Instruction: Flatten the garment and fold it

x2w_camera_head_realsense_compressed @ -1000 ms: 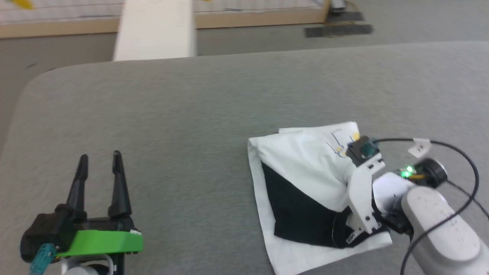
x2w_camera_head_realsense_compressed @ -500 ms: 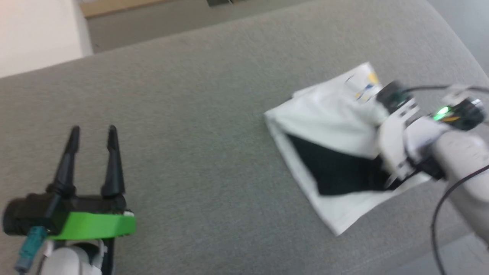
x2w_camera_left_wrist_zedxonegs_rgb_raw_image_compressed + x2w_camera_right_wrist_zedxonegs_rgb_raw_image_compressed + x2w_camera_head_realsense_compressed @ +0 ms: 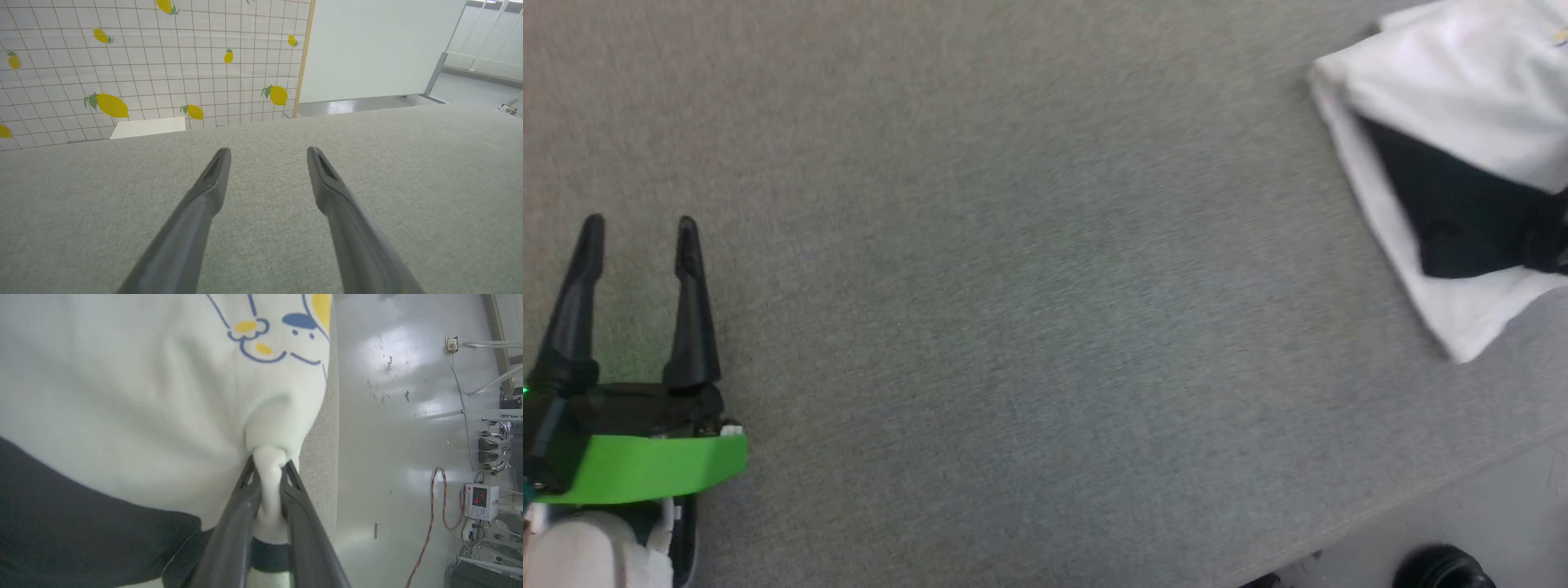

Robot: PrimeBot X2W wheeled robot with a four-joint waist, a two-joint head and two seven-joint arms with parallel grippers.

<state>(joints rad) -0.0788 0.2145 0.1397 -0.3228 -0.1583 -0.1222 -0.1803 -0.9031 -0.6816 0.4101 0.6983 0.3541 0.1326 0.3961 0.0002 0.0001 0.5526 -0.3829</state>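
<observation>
**At Table's Right Edge: Garment Pinched by Right Gripper**

At the upper right of the head view, the garment [image 3: 1445, 122] lies on the grey table [image 3: 1013, 286] as a folded bundle, close to the table's near edge. White fabric forms the top and bottom layers, and a black sleeve [image 3: 1454, 212] shows between them. In the right wrist view, the white body carries a printed figure [image 3: 265, 335] in blue and yellow.

The right gripper [image 3: 269, 461] holds the garment. Its two dark fingers are drawn close together and pinch a bunched tuck of white fabric between them. The fabric puckers where it enters the grip. Beyond the garment, a narrow strip of table borders a glossy pale floor [image 3: 388, 416].

The left gripper [image 3: 641, 222] sits at the lower left of the head view, well apart from the garment. Its fingers are spread wide over bare table and grip nothing. The left wrist view confirms the gap between the fingers [image 3: 204, 196]. Past the far table edge stand a tiled wall [image 3: 143, 61] with lemon motifs and a white panel [image 3: 376, 45].
</observation>
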